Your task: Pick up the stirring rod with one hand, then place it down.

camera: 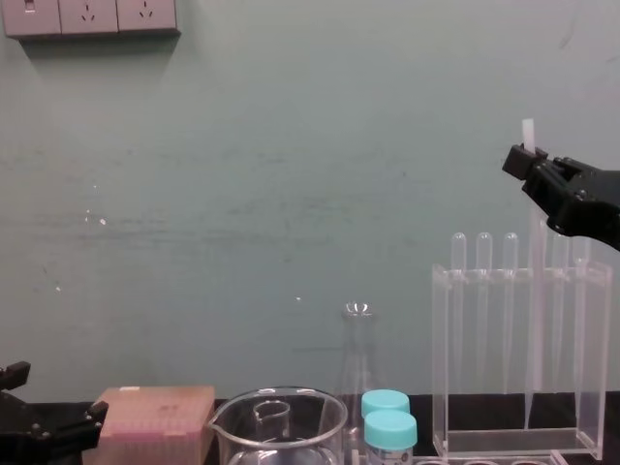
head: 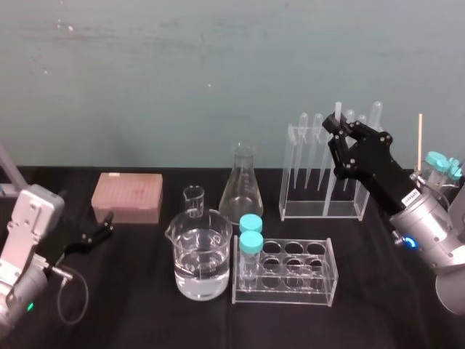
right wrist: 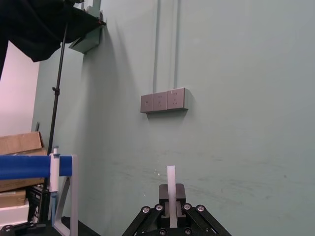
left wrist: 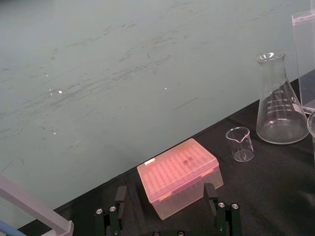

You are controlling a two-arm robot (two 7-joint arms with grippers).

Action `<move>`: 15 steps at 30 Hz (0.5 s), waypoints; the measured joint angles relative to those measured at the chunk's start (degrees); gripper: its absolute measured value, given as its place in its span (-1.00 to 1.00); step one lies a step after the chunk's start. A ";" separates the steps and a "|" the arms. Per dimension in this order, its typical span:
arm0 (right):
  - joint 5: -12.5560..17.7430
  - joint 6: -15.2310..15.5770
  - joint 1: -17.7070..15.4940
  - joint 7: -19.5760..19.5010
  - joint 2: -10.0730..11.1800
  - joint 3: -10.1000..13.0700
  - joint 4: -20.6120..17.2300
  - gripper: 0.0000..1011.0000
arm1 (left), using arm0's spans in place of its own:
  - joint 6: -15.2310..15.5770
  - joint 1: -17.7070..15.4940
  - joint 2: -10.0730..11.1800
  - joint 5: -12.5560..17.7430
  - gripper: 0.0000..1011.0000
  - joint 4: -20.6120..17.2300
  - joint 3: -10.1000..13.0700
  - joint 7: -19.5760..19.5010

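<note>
**Right arm.** The right gripper (camera: pixel 525 160) is raised above the clear rack (camera: pixel 441 368) at the far right of the worktop (head: pixel 145 291). It is clenched on the stirring rod (camera: pixel 528 131). In the right wrist view the rod (right wrist: pixel 171 184) stands pinched between the two fingers (right wrist: pixel 160 212).

**Position of the rod.** The rod hangs upright. A short stub shows above the gripper, and the long remainder runs down among the bulb-topped pipettes (camera: pixel 481 291) in the rack. The grip therefore sits close to the upper end. The lower end reaches down near the rack's floor. Whether it touches the floor cannot be told.

**Reasons for the arrangement, as judged.** A high grip is the only easy one, since the rack's top bar and the neighbouring pipettes crowd the rod's lower length. The vertical hold lets the rod draw straight up without scraping its neighbours.

**Stage.** The pickup appears secured, but the rod is not yet clear of the rack. Setting it down remains to be done.

**Left arm.** The left gripper (head: pixel 98 231) is parked low at the left, near the pink box (head: pixel 127 196). Its fingers are spread and hold nothing.

**Other items.** A conical flask (head: pixel 243 185), a water-filled beaker (head: pixel 202 254) and a tube rack (head: pixel 290 273) stand mid-worktop, well apart from the gripper at work.
</note>
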 joint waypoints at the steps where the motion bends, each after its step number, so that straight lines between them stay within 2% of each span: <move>1: 0.00 -0.01 0.02 0.00 -0.01 -0.01 0.01 -0.86 | 0.00 0.00 0.00 0.00 0.98 0.00 0.00 0.00; 15: 0.00 -0.29 0.22 -0.02 -0.08 -0.09 0.08 -0.86 | 0.00 0.00 0.00 0.00 0.98 0.00 0.00 0.00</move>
